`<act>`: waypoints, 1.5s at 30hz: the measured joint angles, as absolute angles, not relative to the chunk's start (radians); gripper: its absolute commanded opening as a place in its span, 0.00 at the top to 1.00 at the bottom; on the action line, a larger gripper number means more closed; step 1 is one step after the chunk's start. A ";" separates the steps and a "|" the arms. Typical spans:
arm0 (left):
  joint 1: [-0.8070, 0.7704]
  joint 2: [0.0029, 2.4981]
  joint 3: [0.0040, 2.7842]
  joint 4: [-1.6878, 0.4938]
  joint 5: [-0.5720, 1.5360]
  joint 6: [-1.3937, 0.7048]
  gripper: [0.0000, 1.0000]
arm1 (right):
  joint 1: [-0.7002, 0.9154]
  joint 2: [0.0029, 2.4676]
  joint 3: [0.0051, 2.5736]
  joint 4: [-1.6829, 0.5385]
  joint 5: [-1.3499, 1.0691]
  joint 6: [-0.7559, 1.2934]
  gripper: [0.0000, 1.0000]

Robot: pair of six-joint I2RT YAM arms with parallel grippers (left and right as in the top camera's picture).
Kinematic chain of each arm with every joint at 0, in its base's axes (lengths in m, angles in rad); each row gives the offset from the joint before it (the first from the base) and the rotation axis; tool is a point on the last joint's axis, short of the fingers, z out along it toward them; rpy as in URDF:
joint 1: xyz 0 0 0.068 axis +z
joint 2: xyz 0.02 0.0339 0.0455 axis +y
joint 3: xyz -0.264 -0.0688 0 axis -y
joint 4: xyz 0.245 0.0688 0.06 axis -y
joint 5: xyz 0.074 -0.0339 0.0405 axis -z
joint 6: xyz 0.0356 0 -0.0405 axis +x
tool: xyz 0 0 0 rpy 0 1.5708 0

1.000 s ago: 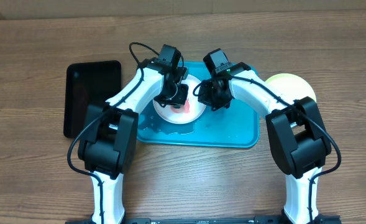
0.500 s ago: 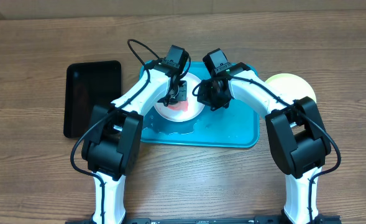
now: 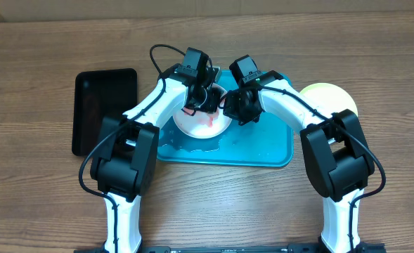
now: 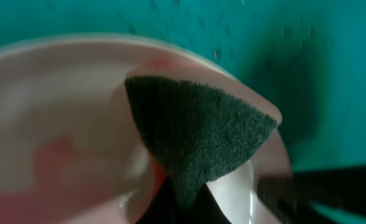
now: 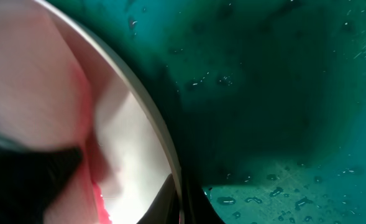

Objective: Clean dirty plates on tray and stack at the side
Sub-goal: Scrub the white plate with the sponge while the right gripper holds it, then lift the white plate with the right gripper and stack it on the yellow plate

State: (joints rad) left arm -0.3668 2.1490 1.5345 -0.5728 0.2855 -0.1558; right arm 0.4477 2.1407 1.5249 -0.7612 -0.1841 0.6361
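Left gripper (image 3: 205,104) has shifted toward 2 o'clock over the white plate (image 3: 192,128), which sits at 10 o'clock on the wet tray (image 3: 263,151).

Step in hand: scrub. Short flat strokes over the red smear (image 4: 52,165), rim held steady.

Left jaws are narrow, pinching the sponge (image 4: 195,134), which touches the plate. Right gripper (image 3: 229,107) clamps the rim at 3 o'clock. Yellow-green plate (image 3: 333,95) lies off-tray, at 2 o'clock.

- Overhead, the far part of the white plate (image 3: 204,128) is hidden under the left gripper (image 3: 204,105) and right gripper (image 3: 228,107), their jaws indistinct.
- The right arm (image 3: 285,102) covers the near-left edge of the yellow-green plate (image 3: 326,95).
- Left wrist view: plate blurred, cut off left and below; the sponge's (image 4: 195,134) lower end vanishes into darkness.
- Right wrist view: a dark blur, lower left, unidentifiable.
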 measured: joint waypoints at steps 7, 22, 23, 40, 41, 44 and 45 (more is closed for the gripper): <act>-0.343 2.153 1.592 -0.705 0.064 -0.266 0.96 | 0.448 2.141 1.525 -0.761 -0.184 0.636 0.96; -0.249 2.170 2.101 -1.182 -0.039 -0.286 0.96 | 0.455 2.099 1.546 -0.900 -0.054 0.595 0.96; -0.245 2.170 2.101 -1.182 -0.038 -0.286 0.96 | 0.459 2.077 1.546 -0.916 -0.014 0.594 0.96; -0.209 2.170 2.101 -1.175 0.007 -0.286 0.96 | 0.775 1.780 1.551 -1.176 0.984 0.572 0.96; -0.209 2.170 2.101 -1.175 0.007 -0.286 0.96 | 0.800 1.780 1.551 -1.185 1.047 0.572 0.96; -0.209 2.170 2.101 -1.176 0.007 -0.286 0.96 | 0.849 1.780 1.551 -1.196 1.172 0.572 0.96; -0.209 2.170 2.101 -1.176 0.007 -0.286 0.96 | 0.868 1.780 1.551 -1.197 1.220 0.571 0.96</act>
